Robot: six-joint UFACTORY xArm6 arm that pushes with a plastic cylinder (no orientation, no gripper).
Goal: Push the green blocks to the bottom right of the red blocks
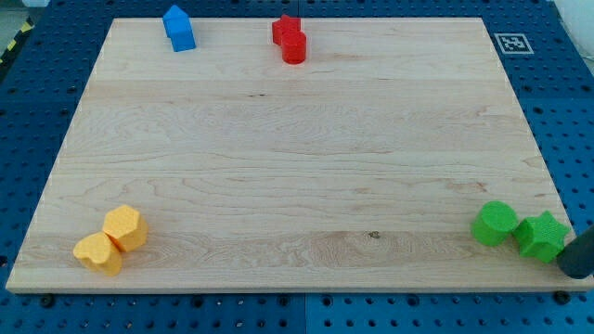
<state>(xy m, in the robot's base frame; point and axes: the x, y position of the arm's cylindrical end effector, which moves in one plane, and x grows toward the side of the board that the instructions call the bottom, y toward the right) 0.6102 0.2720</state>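
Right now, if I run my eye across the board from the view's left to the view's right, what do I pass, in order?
Two yellow blocks touching each other → two blue blocks touching each other → two red blocks touching each other → green cylinder → green star-shaped block → my tip.

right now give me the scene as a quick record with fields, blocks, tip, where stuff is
board: wooden board on a blue pegboard
red blocks: two touching, at the view's top, near the centre
blue blocks: two touching, a triangle and a cube, at the view's top left
yellow blocks: two touching, at the view's bottom left
green blocks: a round one beside a star-shaped one, at the view's bottom right edge
my tip: dark rod end, just right of the green star, at the frame's edge
marker: black-and-white tag, off the top right corner
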